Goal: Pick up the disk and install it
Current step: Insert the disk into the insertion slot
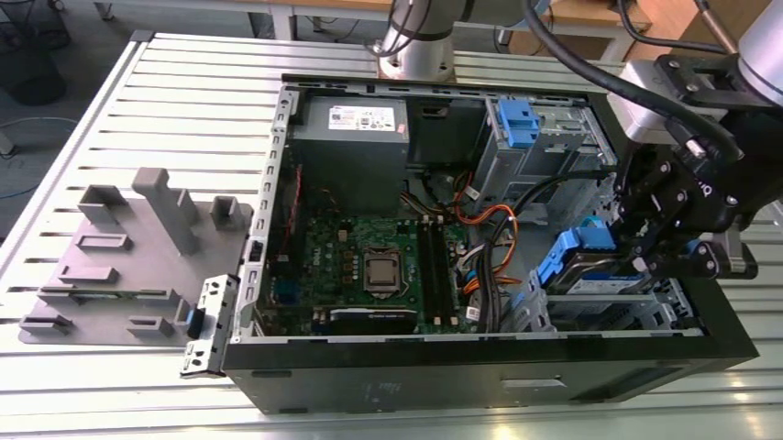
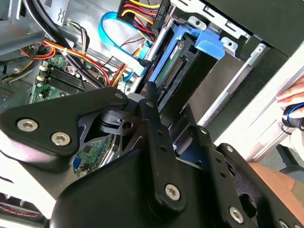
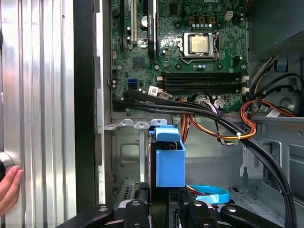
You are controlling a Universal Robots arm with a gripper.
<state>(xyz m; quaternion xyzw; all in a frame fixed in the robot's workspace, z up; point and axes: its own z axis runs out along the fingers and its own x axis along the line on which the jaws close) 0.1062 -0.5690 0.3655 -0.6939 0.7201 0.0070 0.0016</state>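
The disk, a silver drive in a blue carrier, hangs tilted over the drive cage in the corner of the open computer case at the exterior view's right. My black gripper is shut on it from that side. In the first wrist view the disk stands on edge between the fingers of the gripper, in front of the motherboard. In the second wrist view the disk shows its green circuit side, with a slim black finger lying against it.
A second blue carrier sits in the upper bay beside the grey power supply. Thick black and orange cables run close by the disk. A grey fixture lies on the slatted table. A person's hand is beside the case.
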